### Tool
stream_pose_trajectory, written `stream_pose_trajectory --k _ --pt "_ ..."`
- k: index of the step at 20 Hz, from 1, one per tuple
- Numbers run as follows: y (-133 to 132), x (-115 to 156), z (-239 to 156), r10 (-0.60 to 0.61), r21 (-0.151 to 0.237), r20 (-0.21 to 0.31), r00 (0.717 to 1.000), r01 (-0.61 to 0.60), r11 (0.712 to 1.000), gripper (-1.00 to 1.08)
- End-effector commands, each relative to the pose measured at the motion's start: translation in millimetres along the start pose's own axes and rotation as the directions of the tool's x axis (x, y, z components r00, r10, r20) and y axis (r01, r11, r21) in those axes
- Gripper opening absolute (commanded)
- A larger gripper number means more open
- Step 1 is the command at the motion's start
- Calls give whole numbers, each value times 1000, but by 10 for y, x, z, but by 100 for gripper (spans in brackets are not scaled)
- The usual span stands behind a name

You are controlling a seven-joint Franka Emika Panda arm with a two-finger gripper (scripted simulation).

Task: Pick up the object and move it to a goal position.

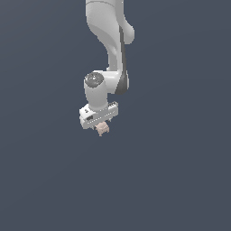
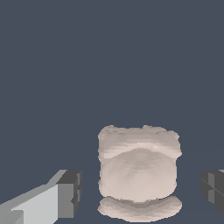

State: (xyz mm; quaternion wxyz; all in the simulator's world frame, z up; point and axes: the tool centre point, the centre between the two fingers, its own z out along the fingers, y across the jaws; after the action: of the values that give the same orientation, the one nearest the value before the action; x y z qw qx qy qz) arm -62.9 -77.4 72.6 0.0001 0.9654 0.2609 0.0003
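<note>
White Panda arm (image 1: 108, 40) points straight down over the plain dark blue-grey floor (image 1: 180, 180). White two-finger gripper (image 1: 102, 127) is spread apart — dark pads (image 2: 70, 192) stand clear of the small lumpy pinkish-beige object (image 2: 138, 173) on both sides. Object sits between the fingers, directly under the hand — not clamped.

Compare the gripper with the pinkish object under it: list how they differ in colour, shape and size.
Colour: the gripper is white with dark grey fingertips; the object is pinkish-beige throughout.
Shape: the gripper is blocky and flat-faced; the object is lumpy and rounded.
Size: in the exterior view the gripper is clearly wider than the object.
Shared: both look matte, and the object sits between the open fingertips, untouched.
</note>
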Motion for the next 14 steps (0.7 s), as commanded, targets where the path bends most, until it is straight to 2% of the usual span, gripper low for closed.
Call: stream_pose_trajectory --k 1,9,10,14 --pt "-6 -7 129 -1 1 1 1000 1 1000 100" --pt "0 -3 315 -3 0 1 1000 3 1000 100" --pt "0 -3 315 -3 0 1 1000 3 1000 -100" --pt "0 -3 315 -3 0 1 1000 3 1000 -100"
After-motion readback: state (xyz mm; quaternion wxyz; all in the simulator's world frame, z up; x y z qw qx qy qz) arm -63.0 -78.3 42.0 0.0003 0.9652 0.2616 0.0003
